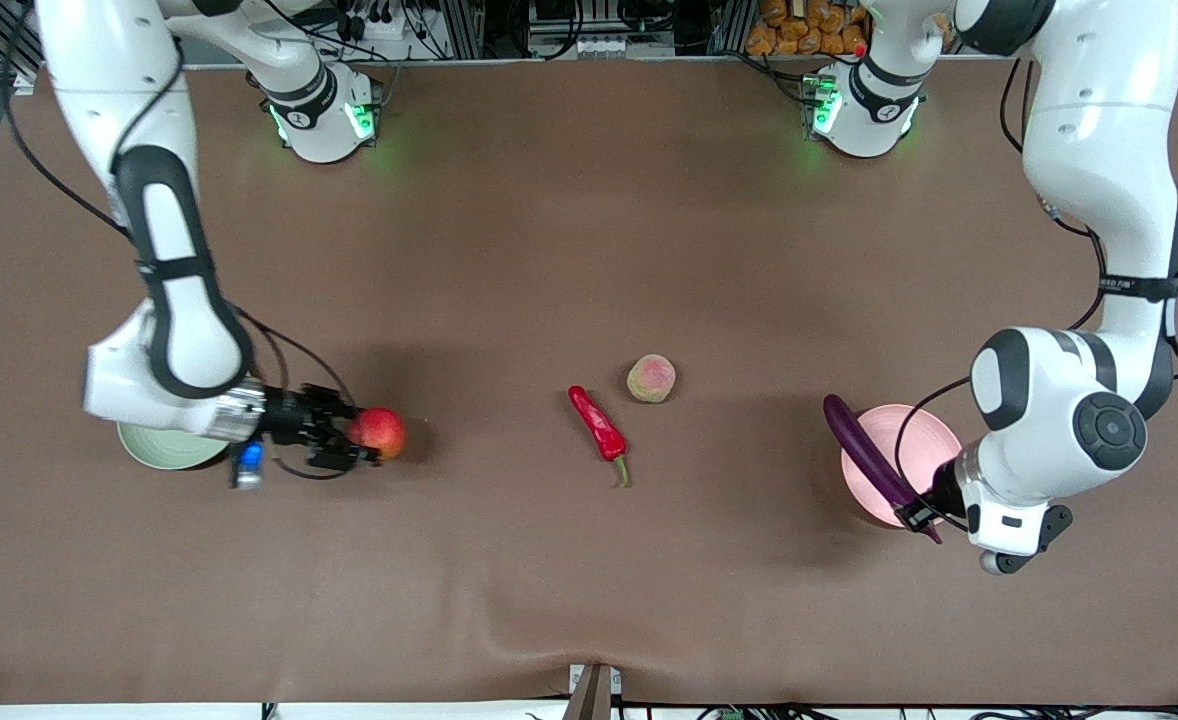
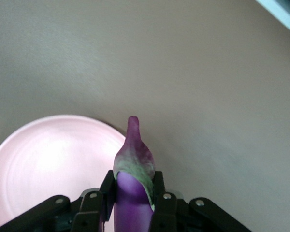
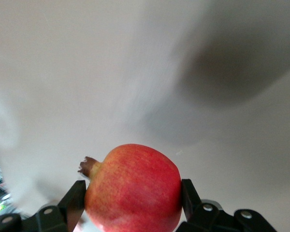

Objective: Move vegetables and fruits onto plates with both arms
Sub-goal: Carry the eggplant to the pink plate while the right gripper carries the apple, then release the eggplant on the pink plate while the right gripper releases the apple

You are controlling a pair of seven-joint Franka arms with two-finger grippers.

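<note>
My left gripper [image 1: 917, 516] is shut on the stem end of the long purple eggplant [image 1: 864, 453] and holds it over the pale pink plate [image 1: 914, 438]. The left wrist view shows the eggplant [image 2: 133, 193] between the fingers, with the pink plate [image 2: 48, 164] beneath. My right gripper [image 1: 357, 442] is shut on the red pomegranate [image 1: 379, 432], held beside the pale green plate [image 1: 164, 447], which the arm partly hides. The right wrist view shows the pomegranate [image 3: 133, 186] clamped between the fingers. The red chili pepper [image 1: 599, 428] and the yellow-green pink-blushed fruit [image 1: 651, 378] lie mid-table.
The brown cloth [image 1: 589, 250] covers the whole table. The two arm bases [image 1: 324, 110] [image 1: 864, 105] stand along the edge farthest from the front camera.
</note>
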